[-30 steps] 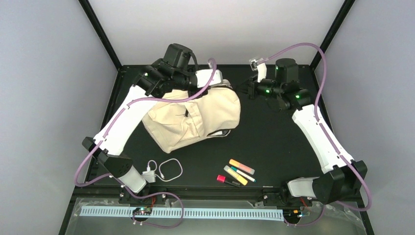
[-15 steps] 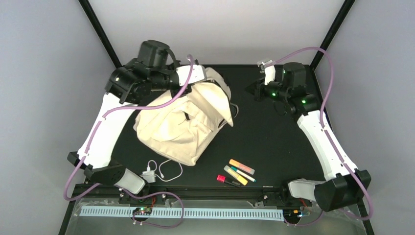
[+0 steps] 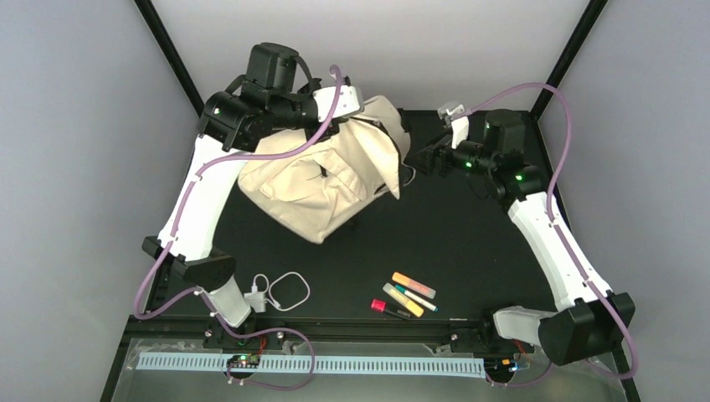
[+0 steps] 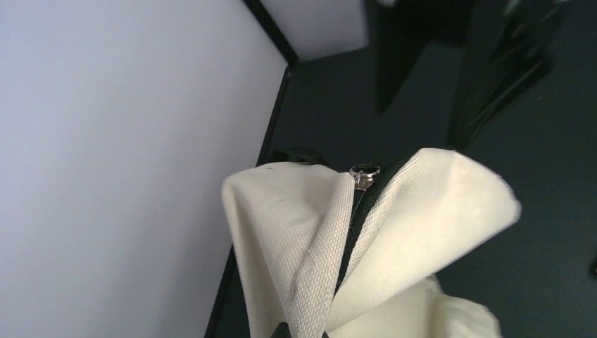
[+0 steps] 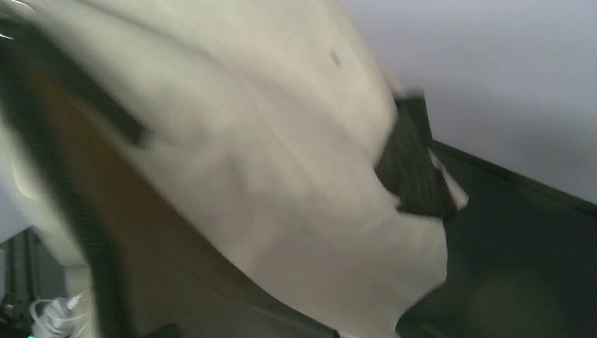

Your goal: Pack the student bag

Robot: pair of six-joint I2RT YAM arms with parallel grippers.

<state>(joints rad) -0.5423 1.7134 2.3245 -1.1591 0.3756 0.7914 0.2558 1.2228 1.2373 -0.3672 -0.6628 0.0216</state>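
A: Whereabouts of the student bag [image 3: 322, 188]?

B: Rear-left part of the tabletop [image 3: 469, 243]. Top end held up off the surface, lower end slumped on it, front pocket facing up.

A: Left pincer [image 3: 358, 115]?

B: Clenched on the bag's top edge, over the far side. Seen from the left wrist: cream cloth [image 4: 436, 225] folded either side of a dark zipper line, metal zipper pull [image 4: 362, 174] at the peak, a band of webbing running down toward the bottom edge.

A: Right pincer [image 3: 421, 159]?

B: Just beside the bag's right flap, pointed at it. Touching or apart: cannot tell. Released or clenched: cannot tell either. Only a dark shape from above, and no fingers made out in the blurred right wrist view.

A: Anything readable in that blur?

B: Cream bag cloth [image 5: 246, 162] across most of it, a black strap [image 5: 412, 169] at the cloth's right edge.

A: Rest of the tabletop?

B: Cluster of markers [image 3: 406, 296] near front centre, well apart from the bag. Looped white cable [image 3: 289, 289] with its charger [image 3: 254, 299] at front left, near the left arm's base.
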